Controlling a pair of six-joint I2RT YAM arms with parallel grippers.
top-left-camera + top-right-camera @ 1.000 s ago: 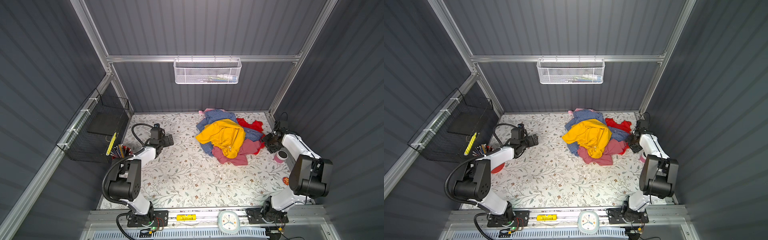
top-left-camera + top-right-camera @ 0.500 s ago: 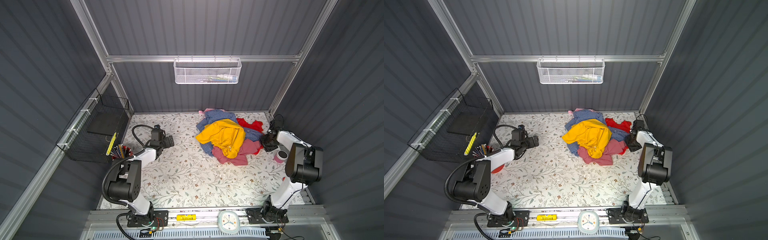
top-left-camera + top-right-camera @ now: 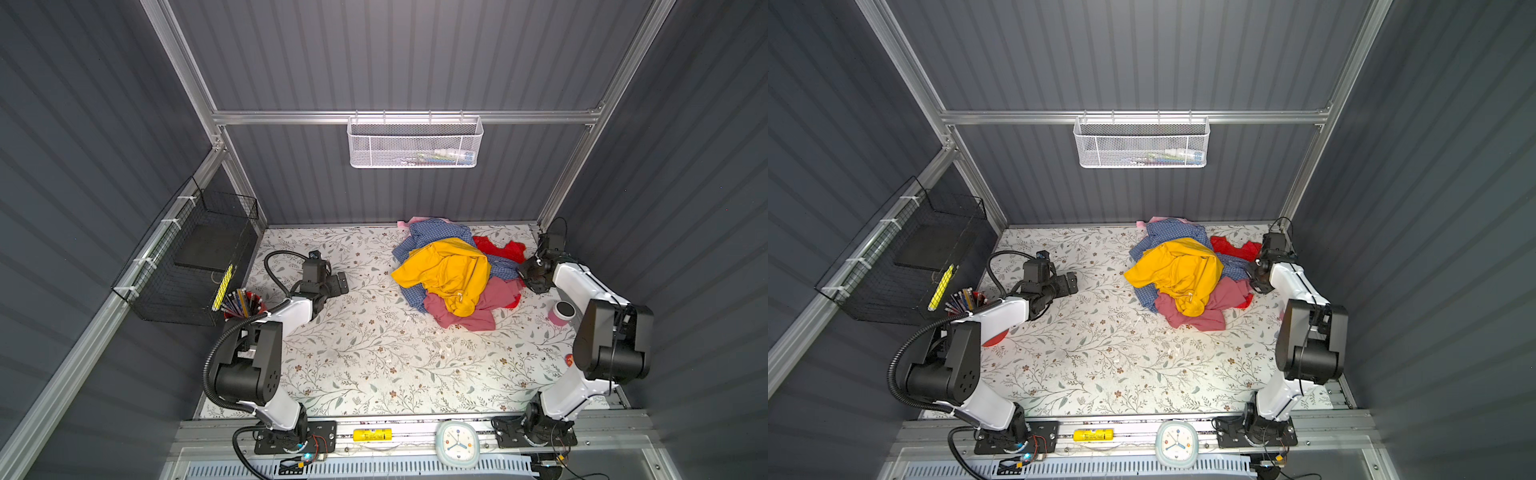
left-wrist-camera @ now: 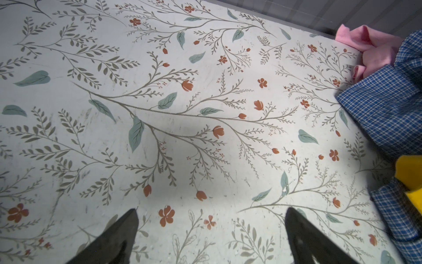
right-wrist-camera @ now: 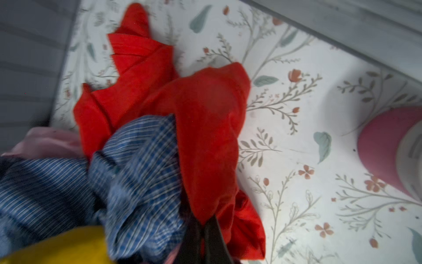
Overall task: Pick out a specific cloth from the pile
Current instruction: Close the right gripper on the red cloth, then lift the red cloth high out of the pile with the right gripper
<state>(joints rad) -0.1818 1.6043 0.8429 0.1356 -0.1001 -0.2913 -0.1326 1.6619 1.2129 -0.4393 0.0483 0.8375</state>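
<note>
Heaped on the floral table (image 3: 374, 353), at 1 o'clock from its centre: the pile (image 3: 446, 270), mustard-yellow uppermost. Tucked under the 3 o'clock edge of that heap: the cloth (image 3: 498, 249), bright red, long axis roughly 12 to 6, middle hidden, ends showing at 1 and 4 o'clock. Pinched tight on a red fold there: the right gripper (image 5: 203, 228). Spread wide over bare table at 9 o'clock, holding nothing: the left gripper (image 4: 211, 213).

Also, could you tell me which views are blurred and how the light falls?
Right wrist view: motion-smeared, the red cloth and blue checked fabric streaked. Left wrist view: sharp, soft shadows on the table. In both top views: sharp, a bright patch on the table's front, dark walls.
</note>
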